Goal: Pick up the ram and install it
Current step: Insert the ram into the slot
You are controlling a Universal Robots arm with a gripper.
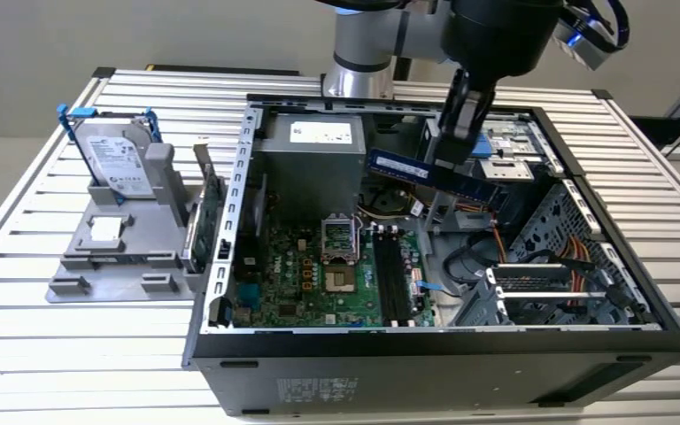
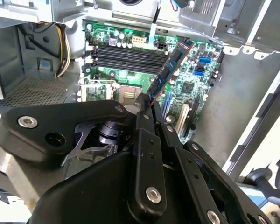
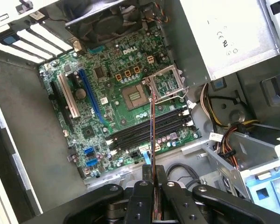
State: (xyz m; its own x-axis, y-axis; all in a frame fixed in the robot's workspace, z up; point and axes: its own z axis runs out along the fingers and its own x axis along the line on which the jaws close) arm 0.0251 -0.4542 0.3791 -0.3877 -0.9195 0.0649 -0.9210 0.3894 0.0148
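Ram (image 1: 397, 165) in tool (image 1: 450, 173), long axis askew to black slots (image 1: 390, 274)

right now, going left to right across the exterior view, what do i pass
hard drive → green expansion card → processor socket → ram, held above the open case → perforated drive cage

The ram (image 1: 402, 166), a thin, long blue-green circuit stick with dark chips, is clamped in the gripper (image 2: 149, 104). It hangs on edge, slightly tilted, above the motherboard (image 3: 98, 93), clear of the black slots (image 3: 128, 134).
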